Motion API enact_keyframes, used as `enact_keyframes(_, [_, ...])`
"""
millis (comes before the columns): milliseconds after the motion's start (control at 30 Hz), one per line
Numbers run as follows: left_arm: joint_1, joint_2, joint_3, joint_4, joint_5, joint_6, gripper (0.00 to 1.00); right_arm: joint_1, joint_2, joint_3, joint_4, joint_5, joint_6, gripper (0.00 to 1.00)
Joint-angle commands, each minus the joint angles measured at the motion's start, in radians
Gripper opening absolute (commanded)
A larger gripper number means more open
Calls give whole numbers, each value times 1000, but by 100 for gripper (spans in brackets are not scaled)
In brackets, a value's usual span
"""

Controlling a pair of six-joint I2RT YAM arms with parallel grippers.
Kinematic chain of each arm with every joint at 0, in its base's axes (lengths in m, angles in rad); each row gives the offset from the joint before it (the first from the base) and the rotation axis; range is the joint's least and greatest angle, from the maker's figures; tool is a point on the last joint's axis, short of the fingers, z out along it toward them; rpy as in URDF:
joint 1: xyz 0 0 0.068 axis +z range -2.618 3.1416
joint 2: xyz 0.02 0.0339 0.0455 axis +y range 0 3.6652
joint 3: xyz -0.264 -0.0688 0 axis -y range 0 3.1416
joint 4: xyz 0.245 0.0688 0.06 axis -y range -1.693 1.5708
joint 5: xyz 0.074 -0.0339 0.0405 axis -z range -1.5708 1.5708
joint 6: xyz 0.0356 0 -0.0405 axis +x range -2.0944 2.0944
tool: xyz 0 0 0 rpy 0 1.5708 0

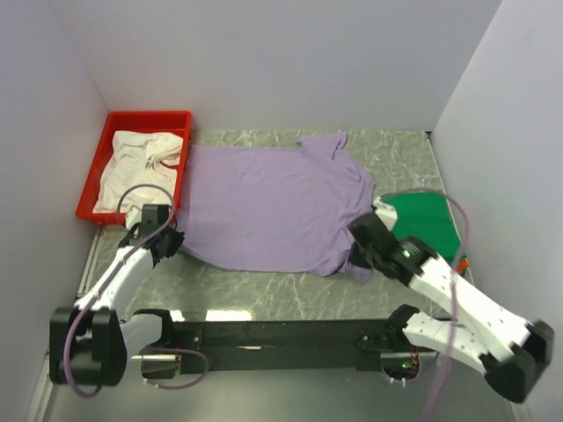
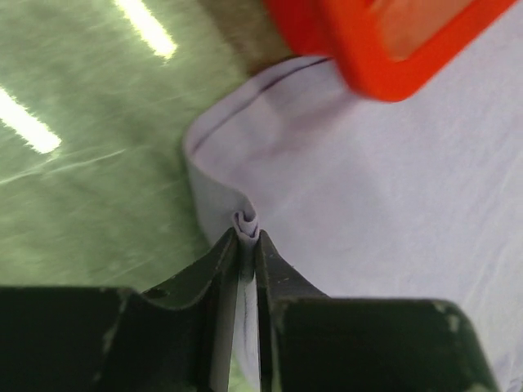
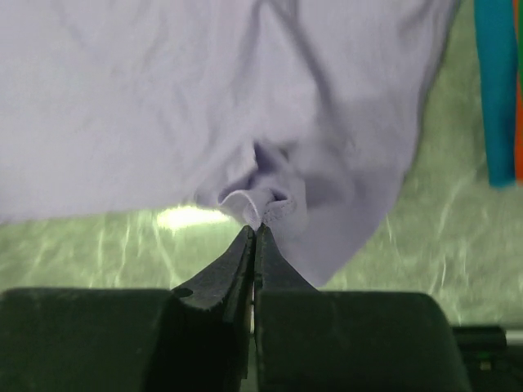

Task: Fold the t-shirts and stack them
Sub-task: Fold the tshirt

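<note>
Lavender shirt [image 1: 273,207] lies spread flat across the table [image 1: 264,299]. Its near-left corner is clamped in the left claw [image 2: 248,237], just beside the red tray [image 1: 145,119], and its near-right corner is nipped by the right claw [image 3: 255,233]. Both bites look thin, so either could slip in a lift, or the cloth could snag on the tray.

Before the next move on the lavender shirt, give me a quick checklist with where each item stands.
1. Left pincer on the lavender t-shirt hem: ok, a fold of cloth sits in its grip.
2. Right pincer on the opposite edge: ok, shut on bunched cloth.
3. Shirt spread flat: not ok, rumpled around the right pincer.
4. Shirt free of the red tray: cannot tell, they lie edge to edge.
5. Green t-shirt tidy: ok, folded flat beside the right arm.
</note>
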Motion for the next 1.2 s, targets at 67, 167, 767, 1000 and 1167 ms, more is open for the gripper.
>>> enact_keyframes(67, [-46,156,151,39,-64,-28,19,-161,223,122,231,-98,-218,0])
enact_keyframes(167, [-51,239,217,19,-78,-30,20,-235,331,211,256,-113,-278,0])
enact_keyframes(767, [-49,508,461,-87,-163,-39,21,-373,718,573,243,-61,-401,0])
enact_keyframes(1000, [-5,528,464,-81,-154,-42,22,-417,712,585,285,-87,-416,0])
enact_keyframes(1167, [28,523,464,-57,-124,-18,22,-421,721,605,289,-105,-427,0])
